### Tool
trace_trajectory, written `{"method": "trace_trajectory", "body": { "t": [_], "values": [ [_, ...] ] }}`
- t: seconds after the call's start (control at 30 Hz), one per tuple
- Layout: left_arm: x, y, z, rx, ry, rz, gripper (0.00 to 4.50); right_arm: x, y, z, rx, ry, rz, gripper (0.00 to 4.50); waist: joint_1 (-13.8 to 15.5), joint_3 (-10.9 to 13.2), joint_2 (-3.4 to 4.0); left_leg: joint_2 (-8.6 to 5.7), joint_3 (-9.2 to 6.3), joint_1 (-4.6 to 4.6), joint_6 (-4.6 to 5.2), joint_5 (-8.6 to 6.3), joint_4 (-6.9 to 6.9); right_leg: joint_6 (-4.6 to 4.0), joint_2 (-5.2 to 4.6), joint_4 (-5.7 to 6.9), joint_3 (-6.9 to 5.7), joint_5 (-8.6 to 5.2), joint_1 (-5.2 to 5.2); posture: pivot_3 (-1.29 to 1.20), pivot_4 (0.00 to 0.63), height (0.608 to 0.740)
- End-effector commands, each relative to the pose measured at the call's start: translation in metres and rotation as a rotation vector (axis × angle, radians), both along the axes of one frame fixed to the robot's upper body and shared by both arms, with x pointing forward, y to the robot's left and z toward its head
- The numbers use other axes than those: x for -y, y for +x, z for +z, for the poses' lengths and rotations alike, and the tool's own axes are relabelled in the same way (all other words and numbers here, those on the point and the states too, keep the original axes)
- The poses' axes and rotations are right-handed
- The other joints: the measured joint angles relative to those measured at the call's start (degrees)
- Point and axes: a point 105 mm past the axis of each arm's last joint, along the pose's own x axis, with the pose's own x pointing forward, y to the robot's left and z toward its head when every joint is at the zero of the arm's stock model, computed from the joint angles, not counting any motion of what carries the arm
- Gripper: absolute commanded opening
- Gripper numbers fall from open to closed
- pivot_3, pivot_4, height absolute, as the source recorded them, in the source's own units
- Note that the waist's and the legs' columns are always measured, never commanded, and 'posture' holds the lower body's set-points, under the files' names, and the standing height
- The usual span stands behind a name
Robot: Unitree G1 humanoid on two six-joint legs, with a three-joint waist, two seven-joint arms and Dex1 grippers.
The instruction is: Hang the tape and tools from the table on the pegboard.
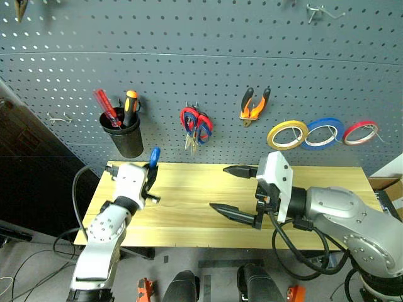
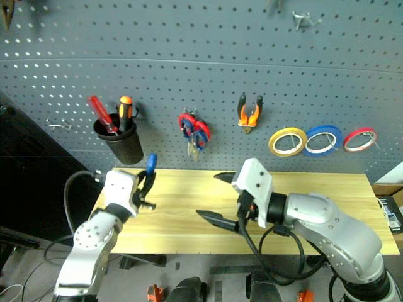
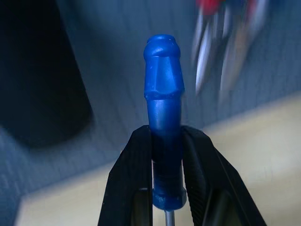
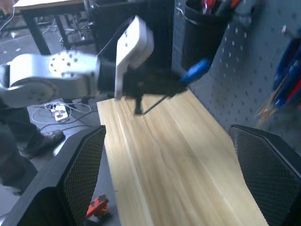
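pegboard: a dark grey holed panel, filling the upper half of the head views and standing behind the table.
table: pale wood planks, lying across the lower middle of the frame; its visible top is bare.
right gripper: sitting at lower centre-right of the head view, hanging over the table with its two black fingers spread wide apart and nothing between them; the wide mesh-faced pads are framing the right wrist view.
left gripper: sitting at lower left, over the table's left end, clamping the screwdriver.
black cup: hanging on the pegboard at centre left, holding a red-handled and an orange-and-black-handled tool.
tape: the yellow ring is hanging on the pegboard at centre right, just left of the blue tape ring and the red tape ring.
pliers: orange-and-black handles, hanging on the pegboard above centre, handles up.
scissors: red and blue loops are hanging together on the pegboard at centre, blades down; I cannot tell how many pairs.
screwdriver: the blue handle is sticking up from between the left gripper's fingers, just below the cup, with the thin steel shaft at the lower end.
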Motion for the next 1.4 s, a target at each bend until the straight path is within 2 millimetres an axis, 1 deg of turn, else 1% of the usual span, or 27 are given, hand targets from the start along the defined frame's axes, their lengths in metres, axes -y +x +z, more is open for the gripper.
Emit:
{"method": "trace_trajectory", "body": {
  "t": [0.03,0.17,0.27,0.33,0.4,0.43,0.5,0.57,0.67,0.73,0.83,0.9,0.97,1.1,1.13,1.2,1.3,1.4],
  "values": [
    [0.012,-0.002,0.059,0.216,-0.038,-0.025,0.56,0.004,0.001,0.013,0.063,0.013,0.020,4.50,0.4,-0.4,-0.07,0.00,0.01,0.00,-0.01,0.00,0.00,0.00,0.01,-0.01,0.00,0.00,0.00,0.07,0.116,0.740],
    [0.006,0.009,0.103,0.294,-0.178,0.055,0.56,0.007,0.005,0.014,0.077,-0.017,0.022,4.50,0.6,-1.2,-0.19,-0.02,0.11,0.01,0.00,0.00,-0.01,0.01,0.02,-0.06,0.07,0.00,-0.02,0.09,0.106,0.740],
    [0.001,0.011,0.136,0.375,-0.213,0.083,0.56,0.007,0.008,0.017,0.090,-0.026,0.032,4.50,0.6,-1.4,-0.26,0.00,0.09,0.02,-0.01,0.00,-0.01,0.01,0.06,-0.01,0.05,0.00,-0.02,0.10,0.095,0.740],
    [-0.005,0.011,0.152,0.422,-0.202,0.108,0.56,0.007,0.011,0.020,0.103,-0.027,0.037,4.50,0.6,-1.6,-0.27,-0.02,0.09,0.03,-0.02,0.01,0.01,0.01,0.07,0.02,0.08,0.01,-0.02,0.11,0.091,0.740],
    [-0.012,0.012,0.161,0.452,-0.180,0.130,0.56,0.006,0.013,0.023,0.112,-0.026,0.040,4.50,0.7,-1.8,-0.24,-0.02,0.10,0.05,-0.02,0.01,0.01,0.01,0.07,0.04,0.09,0.00,-0.02,0.12,0.087,0.740],
    [-0.017,0.015,0.162,0.457,-0.168,0.145,0.56,0.006,0.014,0.024,0.117,-0.024,0.041,4.50,0.7,-2.0,-0.21,-0.02,0.10,0.05,-0.02,0.01,0.00,0.01,0.07,0.03,0.09,0.00,-0.02,0.12,0.087,0.740],
    [-0.028,0.022,0.155,0.437,-0.156,0.182,0.56,0.006,0.017,0.025,0.123,-0.021,0.042,4.50,0.7,-2.4,-0.20,-0.06,0.10,0.05,-0.02,0.01,0.00,0.00,0.07,0.02,0.09,0.01,-0.03,0.11,0.082,0.740],
    [-0.037,0.032,0.137,0.403,-0.132,0.206,0.56,0.005,0.019,0.027,0.134,-0.015,0.045,4.50,0.8,-2.9,-0.21,-0.07,0.09,0.05,-0.02,0.01,0.00,0.01,0.06,0.01,0.08,0.00,-0.02,0.11,0.079,0.740],
    [-0.036,0.045,0.116,0.374,-0.099,0.209,0.56,0.003,0.021,0.028,0.145,-0.009,0.051,4.50,0.9,-3.2,-0.28,-0.11,0.08,0.07,-0.03,0.01,0.01,0.00,0.05,0.02,0.10,0.01,0.00,0.10,0.080,0.740],
    [-0.039,0.055,0.101,0.340,-0.116,0.233,0.56,0.001,0.022,0.029,0.156,-0.011,0.057,4.50,0.9,-3.2,-0.30,-0.20,0.05,0.08,-0.05,0.03,0.04,-0.01,0.05,0.04,0.08,0.02,0.02,0.09,0.079,0.740],
    [-0.040,0.065,0.086,0.312,-0.128,0.250,0.56,0.000,0.022,0.032,0.167,-0.009,0.064,4.50,0.9,-3.2,-0.34,-0.21,0.03,0.08,-0.07,0.05,0.06,-0.02,0.05,0.07,0.07,0.03,0.01,0.08,0.080,0.740],
    [-0.039,0.067,0.083,0.307,-0.156,0.237,1.28,-0.001,0.022,0.033,0.169,-0.009,0.066,4.50,0.8,-3.2,-0.35,-0.21,0.05,0.07,-0.07,0.04,0.05,-0.02,0.04,0.06,0.09,0.03,-0.01,0.08,0.080,0.740],
    [-0.038,0.066,0.084,0.312,-0.186,0.222,1.79,-0.002,0.021,0.032,0.168,-0.010,0.069,4.50,0.8,-3.3,-0.36,-0.17,0.05,0.05,-0.07,0.04,0.05,-0.02,0.01,0.06,0.10,0.03,-0.04,0.07,0.081,0.740],
    [-0.041,0.057,0.085,0.303,-0.198,0.229,3.04,-0.001,0.019,0.031,0.164,-0.010,0.061,4.50,0.7,-3.3,-0.36,-0.11,0.06,0.05,-0.07,0.04,0.06,-0.02,0.00,0.07,0.11,0.03,-0.04,0.08,0.079,0.740],
    [-0.038,0.054,0.082,0.282,-0.197,0.222,3.34,0.000,0.019,0.031,0.158,-0.006,0.051,4.50,0.7,-3.4,-0.36,-0.10,0.06,0.05,-0.07,0.04,0.06,-0.02,0.00,0.08,0.11,0.03,-0.04,0.08,0.079,0.740],
    [-0.023,0.046,0.075,0.222,-0.197,0.167,3.95,0.003,0.020,0.030,0.140,0.012,0.026,4.50,0.6,-3.5,-0.39,-0.09,0.08,0.06,-0.07,0.04,0.05,-0.02,0.00,0.10,0.14,0.03,-0.06,0.09,0.077,0.740],
    [-0.003,0.036,0.062,0.118,-0.195,0.102,3.95,0.009,0.021,0.028,0.115,0.029,-0.014,4.50,0.8,-3.7,-0.37,-0.09,0.09,0.06,-0.06,0.04,0.05,-0.02,0.00,0.12,0.17,0.03,-0.06,0.11,0.079,0.740],
    [0.012,0.028,0.050,0.030,-0.182,0.073,3.95,0.024,0.027,0.020,0.084,0.041,-0.115,4.50,1.3,-4.1,-0.38,-0.09,0.02,0.07,-0.06,0.04,0.05,-0.02,0.01,0.12,0.12,0.03,0.00,0.11,0.075,0.740]
  ]
}}
